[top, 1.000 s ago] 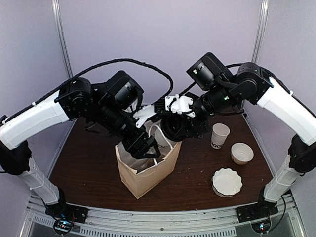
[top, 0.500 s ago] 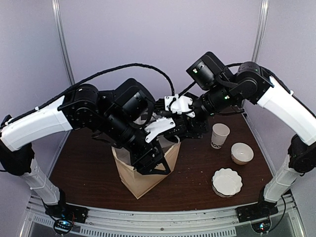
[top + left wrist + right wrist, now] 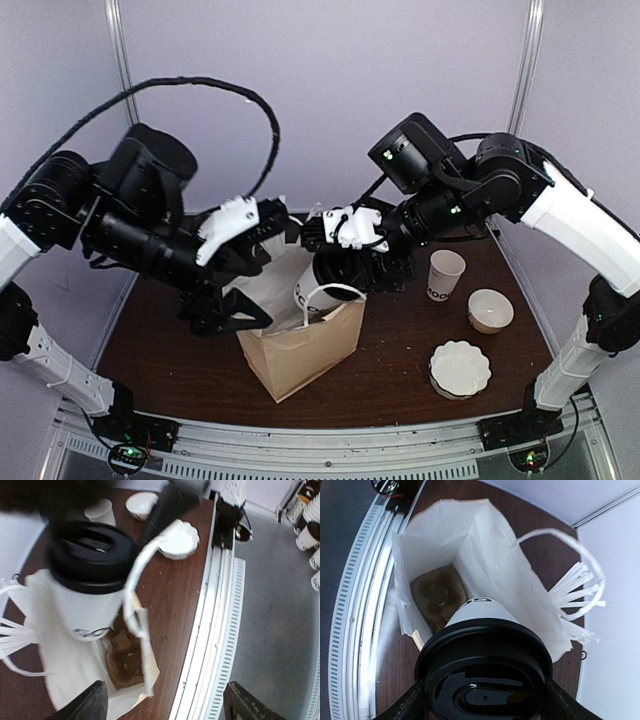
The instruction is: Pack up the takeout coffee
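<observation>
1. Table point(image 3: 400, 350): dark brown wood, beneath both claws.
2. Bag point(image 3: 300, 355): brown paper with a white inside. It stands open directly under the right claw and just to the right of the left claw. A white loop handle point(image 3: 337, 291) arches up in front of the coffee.
3. Left claw point(image 3: 232, 318): its black fingers are spread wide and hold nothing. It hovers at the bag's left rim, and I cannot tell whether it touches the paper.
4. Right claw point(image 3: 482, 702): clamped on the coffee's black lid point(image 3: 485, 670), with one finger at each side.
5. Coffee point(image 3: 316, 288): a white cup with black lettering near its base. It hangs tilted from the right claw, base down at the bag's open mouth. A brown moulded cup tray inside the bag shows beyond it.
6. Plates point(image 3: 460, 368): a small white stack to the right of the right claw, well apart and nearer the table's front edge.
7. Bowl point(image 3: 490, 310): white, further right of the right claw than the lidless cup.
8. Lidless cup point(image 3: 445, 275): white and upright, near the right claw's right side, not touching it.
</observation>
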### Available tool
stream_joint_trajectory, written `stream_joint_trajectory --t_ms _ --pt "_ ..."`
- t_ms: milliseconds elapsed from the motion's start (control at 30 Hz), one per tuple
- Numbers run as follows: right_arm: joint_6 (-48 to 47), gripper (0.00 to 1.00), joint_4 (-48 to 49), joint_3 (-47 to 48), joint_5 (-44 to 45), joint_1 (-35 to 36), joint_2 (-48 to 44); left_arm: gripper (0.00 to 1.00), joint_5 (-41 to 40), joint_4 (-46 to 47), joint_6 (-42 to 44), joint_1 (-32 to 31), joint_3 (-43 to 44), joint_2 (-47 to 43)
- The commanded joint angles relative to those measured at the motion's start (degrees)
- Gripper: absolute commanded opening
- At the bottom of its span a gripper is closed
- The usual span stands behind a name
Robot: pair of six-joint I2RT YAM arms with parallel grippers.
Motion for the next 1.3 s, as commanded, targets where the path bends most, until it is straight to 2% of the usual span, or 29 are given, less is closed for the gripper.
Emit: stream_joint_trajectory --t_ms 0,100,167,233,267,333,467,800,1000,1100,1133,1200,1267 --pt "-3.57 0.72 -8.74 -3.15 1.92 1.06 1.34 0.85 -7.90 7.53 2.64 0.29 -0.84 -6.66" --pt "-3.79 0.72 -9.11 -3.67 1.75 1.60 1.06 0.86 -10.98 7.66 4.16 0.28 -2.79 -7.22" --pt "-4.10 0.72 -9.36 -3.78 1.78 1.78 0.66 0.92 -15.68 7.93 2.99 1.09 -3.56 -7.18" --pt "-4.78 0.72 -9.61 -4.21 2.11 2.17 -0.18 0.96 -21.25 8.00 -0.14 4.75 -4.29 -6.97" --pt "-5.06 0.72 -9.60 -4.46 2.44 2.44 -0.55 0.96 -21.47 7.95 -1.99 8.07 -4.98 -6.80" --pt "-6.11 0.72 -9.05 -5.84 2.97 3.00 -1.95 0.96 -15.77 10.23 -3.57 14.68 -8.50 -7.13" --pt "-7.65 0.72 -8.24 -8.05 3.56 4.04 -2.36 0.96 -11.75 15.77 -2.89 21.41 -15.08 -5.65" --pt "-15.82 0.71 -11.71 -6.33 7.12 5.93 -0.20 0.94 -1.42 23.48 -1.68 30.87 -18.36 4.56" --pt "-17.53 0.71 -13.97 -5.43 7.81 9.37 0.08 0.92 -1.43 22.54 -2.65 31.14 -15.61 4.82" --pt "-16.83 0.70 -14.38 -7.62 9.41 10.83 -0.44 0.86 3.79 13.96 -3.43 30.46 -7.68 3.54" --pt "-16.56 0.70 -14.41 -8.05 9.50 11.01 -0.52 0.84 4.77 12.09 -2.69 28.22 -5.82 2.42" --pt "-16.18 0.70 -14.34 -8.22 9.79 11.05 -0.35 0.86 0.55 9.69 0.05 19.08 -4.64 -1.19" --pt "-15.82 0.70 -14.29 -7.62 9.99 11.03 -0.14 0.87 -1.13 7.02 -1.23 14.00 -4.24 -3.55"
